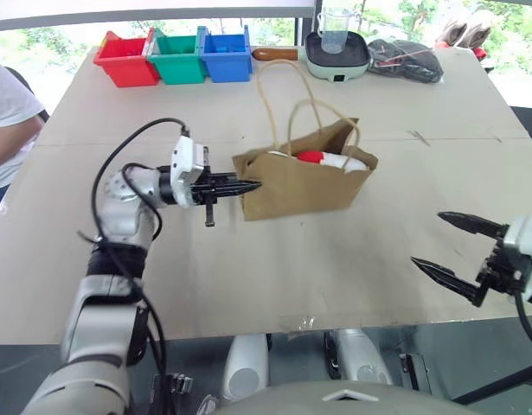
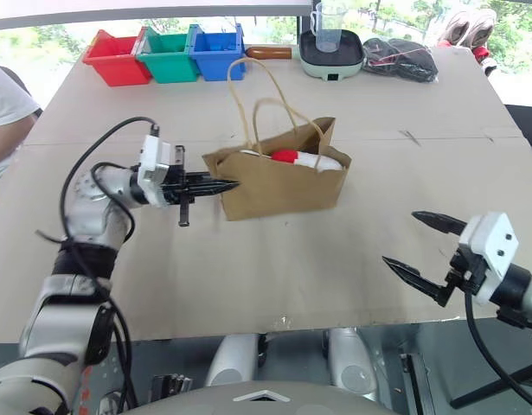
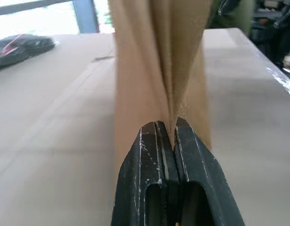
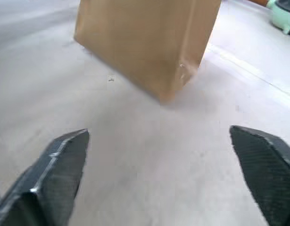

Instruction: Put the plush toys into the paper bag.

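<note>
The brown paper bag (image 1: pixel 309 186) stands upright in the middle of the table, its two loop handles sticking up. Inside its open top lies a white plush toy (image 1: pixel 350 162) with a red end (image 1: pixel 310 157). My left gripper (image 1: pixel 251 185) reaches in level from the left and is shut on the bag's left side fold. The left wrist view shows its fingers (image 3: pixel 189 155) pinching the crease of the bag (image 3: pixel 145 70). My right gripper (image 1: pixel 427 239) hovers open and empty near the table's front right edge, well apart from the bag (image 4: pixel 149 42).
Red (image 1: pixel 127 60), green (image 1: pixel 179 59) and blue (image 1: pixel 226 55) bins line the back left. A mint-green pan (image 1: pixel 336 57) with a measuring cup and a dark bundle (image 1: pixel 406 60) sit at the back. A person's sleeve (image 1: pixel 8 121) shows at the left edge.
</note>
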Tool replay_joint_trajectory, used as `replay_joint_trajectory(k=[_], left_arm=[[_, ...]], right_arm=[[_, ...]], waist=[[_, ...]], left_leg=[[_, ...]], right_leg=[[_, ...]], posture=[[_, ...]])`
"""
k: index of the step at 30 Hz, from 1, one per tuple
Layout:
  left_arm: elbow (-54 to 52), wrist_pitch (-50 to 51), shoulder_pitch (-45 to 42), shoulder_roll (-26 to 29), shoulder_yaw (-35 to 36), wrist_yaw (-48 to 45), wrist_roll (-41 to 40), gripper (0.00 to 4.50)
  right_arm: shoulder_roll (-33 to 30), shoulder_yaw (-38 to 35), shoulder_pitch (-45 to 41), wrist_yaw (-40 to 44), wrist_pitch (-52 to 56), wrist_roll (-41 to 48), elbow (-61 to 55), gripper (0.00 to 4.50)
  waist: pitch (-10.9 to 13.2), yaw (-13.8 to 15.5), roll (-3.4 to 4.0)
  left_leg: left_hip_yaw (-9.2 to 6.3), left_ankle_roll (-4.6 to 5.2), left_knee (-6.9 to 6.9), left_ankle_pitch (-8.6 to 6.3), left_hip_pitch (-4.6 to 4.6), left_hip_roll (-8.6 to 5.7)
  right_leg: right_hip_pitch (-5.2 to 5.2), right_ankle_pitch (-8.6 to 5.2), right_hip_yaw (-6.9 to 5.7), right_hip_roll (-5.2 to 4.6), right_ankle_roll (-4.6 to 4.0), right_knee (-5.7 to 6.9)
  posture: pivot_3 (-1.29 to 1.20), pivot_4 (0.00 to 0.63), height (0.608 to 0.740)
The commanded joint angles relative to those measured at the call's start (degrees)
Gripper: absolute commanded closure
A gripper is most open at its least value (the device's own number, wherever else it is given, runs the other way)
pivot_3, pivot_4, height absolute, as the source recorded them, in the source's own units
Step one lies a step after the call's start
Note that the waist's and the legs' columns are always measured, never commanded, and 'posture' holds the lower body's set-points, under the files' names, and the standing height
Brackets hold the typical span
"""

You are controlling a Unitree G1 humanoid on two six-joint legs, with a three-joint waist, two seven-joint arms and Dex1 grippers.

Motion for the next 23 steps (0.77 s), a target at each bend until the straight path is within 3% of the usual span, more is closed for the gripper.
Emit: replay_joint_trajectory(k=[1, 2, 5, 10, 16, 20, 23], left_arm=[[10.5, -2.3, -5.2, -1.7, -1.7, -4.5, -0.2, 4.50], [12.4, -1.9, -6.2, -2.3, -1.5, -4.8, 0.1, 3.96], [10.7, 1.9, -6.0, -3.7, 1.6, -0.3, -0.7, 2.91], [-15.9, 21.5, 9.3, 1.9, 8.5, 11.4, -8.2, 0.39], [-45.5, 34.4, 36.7, 6.7, 21.1, 25.4, -14.4, 0.39], [-53.8, 33.9, 52.1, 5.1, 26.6, 28.0, -13.7, 0.39], [-56.6, 33.5, 57.2, 4.0, 27.8, 29.2, -15.1, 0.39]], right_arm=[[0.8, -1.6, 0.4, -1.0, -1.8, 0.0, -3.7, 0.05], [0.9, -1.0, 0.2, -1.4, -1.9, -0.4, -3.8, 0.00], [1.2, 1.2, -0.9, -2.1, -2.2, -1.0, -3.8, 0.00], [2.2, 3.5, -3.0, -2.8, -4.3, -3.6, -1.5, 0.00], [2.2, 1.4, -2.2, -0.4, -6.5, -4.6, 5.0, 0.00], [1.3, -2.2, 1.2, 3.6, -8.6, -5.2, 9.5, 0.00], [0.8, -4.0, 2.6, 4.8, -9.1, -4.8, 10.7, 0.00]], waist=[[0.0, 0.0, -0.03], [0.0, 0.0, -0.03], [0.0, 0.0, -0.03], [0.0, -1.3, -0.01], [0.0, -1.1, 0.03], [0.0, 0.1, 0.02], [0.0, 0.2, -0.02]], left_leg=[[-0.03, 0.00, 0.01, 0.00, 0.01, 0.00], [-0.07, 0.00, 0.03, 0.00, 0.00, 0.01], [-0.08, 0.00, 0.04, 0.00, -0.01, 0.01], [-0.10, 0.01, -0.04, -0.01, 0.00, 0.06], [-0.09, -0.02, -0.22, -0.01, 0.23, 0.12], [0.36, -0.06, -0.22, -0.03, 0.81, 0.10], [0.52, -0.28, -0.22, -0.18, 0.81, 0.06]], right_leg=[[0.00, 0.00, 0.00, 0.02, 0.00, 0.02], [0.00, 0.00, -0.02, 0.05, 0.01, 0.05], [0.02, 0.01, -0.02, 0.04, 0.02, 0.05], [0.01, 0.01, -0.02, 0.05, 0.03, 0.10], [0.17, -0.02, -0.06, 0.00, -0.02, 0.07], [0.60, -0.17, 0.05, -0.29, -0.24, -0.06], [0.59, -0.17, 0.10, -0.47, -0.25, -0.12]], posture=[[0.00, 0.150, 0.740], [0.00, 0.150, 0.740], [0.00, 0.150, 0.740], [0.00, 0.150, 0.740], [0.00, 0.150, 0.740], [0.00, 0.150, 0.740], [0.00, 0.150, 0.740]])
